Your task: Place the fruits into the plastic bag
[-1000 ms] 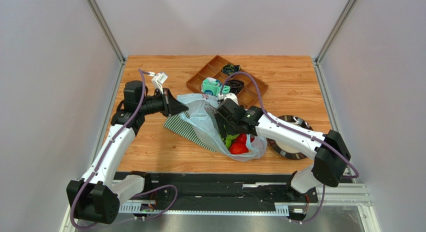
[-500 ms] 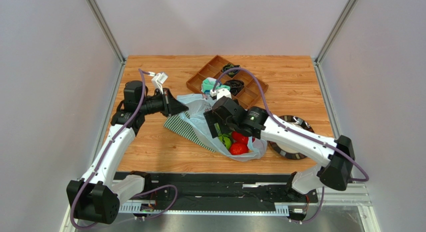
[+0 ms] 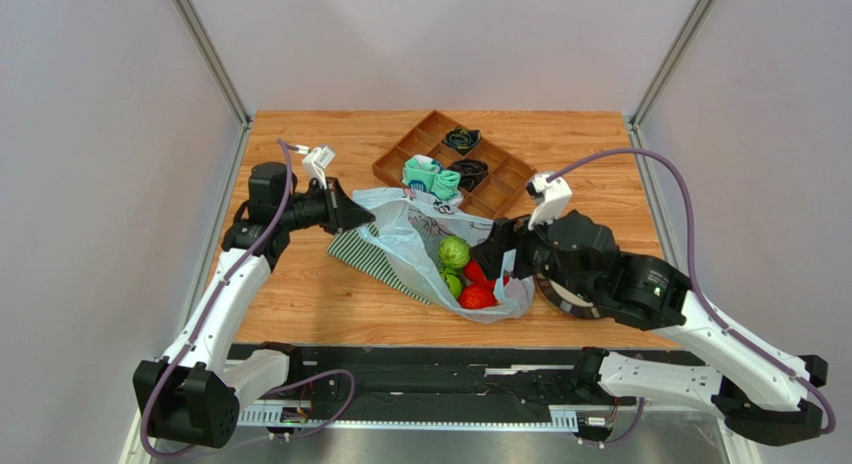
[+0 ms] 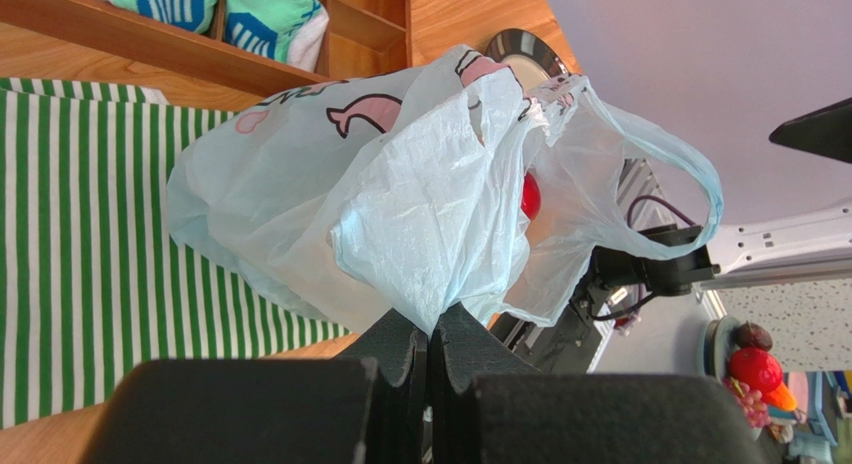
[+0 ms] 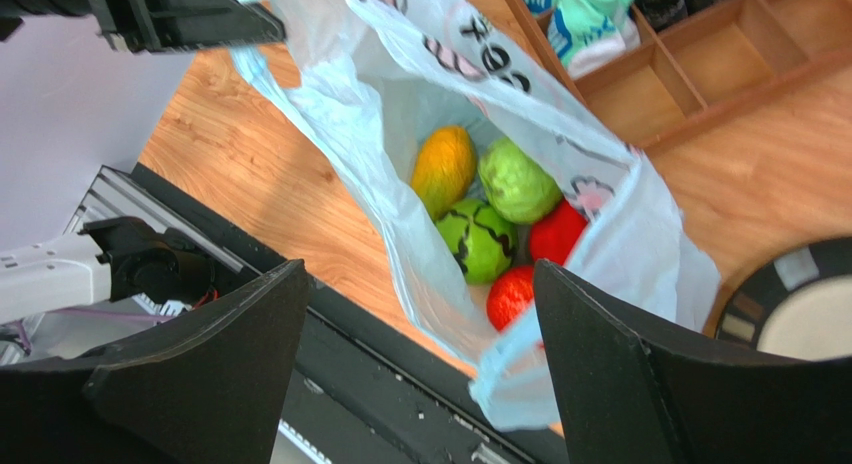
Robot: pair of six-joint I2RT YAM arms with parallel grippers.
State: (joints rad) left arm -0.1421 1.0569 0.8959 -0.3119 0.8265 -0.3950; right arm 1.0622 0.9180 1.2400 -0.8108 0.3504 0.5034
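Beside the plastic bag (image 5: 650, 244), the right gripper (image 5: 420, 274) hovers, jaws spread wide.

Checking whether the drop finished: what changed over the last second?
The right gripper pulled back out of the plastic bag toward the right, open and empty; a green bumpy fruit now shows inside. The left gripper stayed shut on the bag's edge.
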